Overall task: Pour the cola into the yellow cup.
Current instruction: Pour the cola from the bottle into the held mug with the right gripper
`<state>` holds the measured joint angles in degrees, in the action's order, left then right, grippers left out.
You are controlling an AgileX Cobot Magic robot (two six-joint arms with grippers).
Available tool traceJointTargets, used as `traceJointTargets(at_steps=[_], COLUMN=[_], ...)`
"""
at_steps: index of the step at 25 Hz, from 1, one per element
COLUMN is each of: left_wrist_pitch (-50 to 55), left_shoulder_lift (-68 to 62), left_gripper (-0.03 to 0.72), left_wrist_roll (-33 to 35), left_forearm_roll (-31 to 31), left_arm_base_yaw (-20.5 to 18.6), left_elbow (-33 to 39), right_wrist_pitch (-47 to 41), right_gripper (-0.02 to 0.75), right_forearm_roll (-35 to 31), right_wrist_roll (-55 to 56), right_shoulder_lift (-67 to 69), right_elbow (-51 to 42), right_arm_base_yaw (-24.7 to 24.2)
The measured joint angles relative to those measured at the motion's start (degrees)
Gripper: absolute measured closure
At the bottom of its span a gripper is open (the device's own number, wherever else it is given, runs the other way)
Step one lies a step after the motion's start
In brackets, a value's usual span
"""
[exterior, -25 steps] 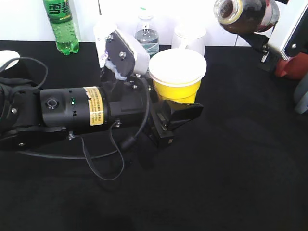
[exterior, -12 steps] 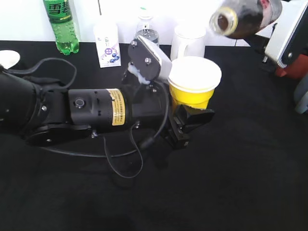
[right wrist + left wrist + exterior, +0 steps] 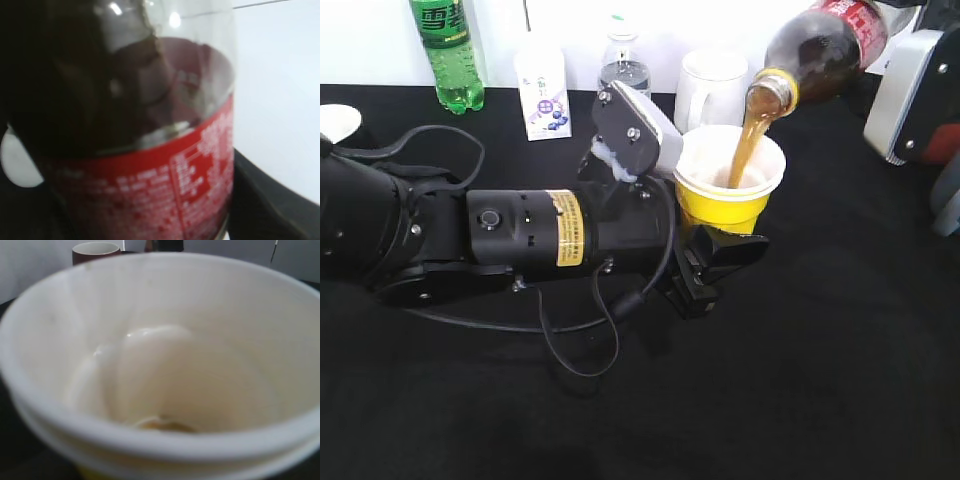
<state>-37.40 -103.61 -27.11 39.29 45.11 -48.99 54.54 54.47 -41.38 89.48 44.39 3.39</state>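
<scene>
The cola bottle (image 3: 820,45) hangs tilted at the upper right, its uncapped mouth pointing down and left. A brown stream of cola (image 3: 748,140) falls from it into the yellow cup (image 3: 725,205). My left gripper (image 3: 718,258) is shut on the cup's lower part and holds it upright. The cup's white inside (image 3: 165,355) fills the left wrist view, with a little brown liquid at the bottom (image 3: 165,425). My right gripper (image 3: 910,90) is shut on the bottle; its fingertips are hidden. The bottle's red label (image 3: 150,195) shows in the lower part of the right wrist view.
Along the back edge stand a green soda bottle (image 3: 447,50), a small white carton (image 3: 542,90), a small water bottle (image 3: 623,65) and a white mug (image 3: 712,85). A red mug (image 3: 95,250) shows behind the cup. A black cable (image 3: 570,345) loops under the left arm.
The left arm carried the cup to the right, under the bottle. The bottle tipped further down, its mouth came over the cup, and cola started streaming into it.
</scene>
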Motion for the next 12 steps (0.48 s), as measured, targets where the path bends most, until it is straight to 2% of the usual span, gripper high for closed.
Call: traceJointTargets(at_steps=[12], left_wrist_pitch=[0.3], left_shoulder_lift=[0.0], left_gripper=[0.249], left_wrist_roll=[0.0], left_forearm_roll=[0.27], left_arm_base_yaw=[0.0], left_elbow=[0.0], right_wrist_pitch=[-0.93], right_gripper=[0.227], right_forearm_roll=[-0.47], right_wrist_roll=[-1.24], right_shoulder_lift=[0.0], right_elbow=[0.0], right_arm_base_yaw=[0.0])
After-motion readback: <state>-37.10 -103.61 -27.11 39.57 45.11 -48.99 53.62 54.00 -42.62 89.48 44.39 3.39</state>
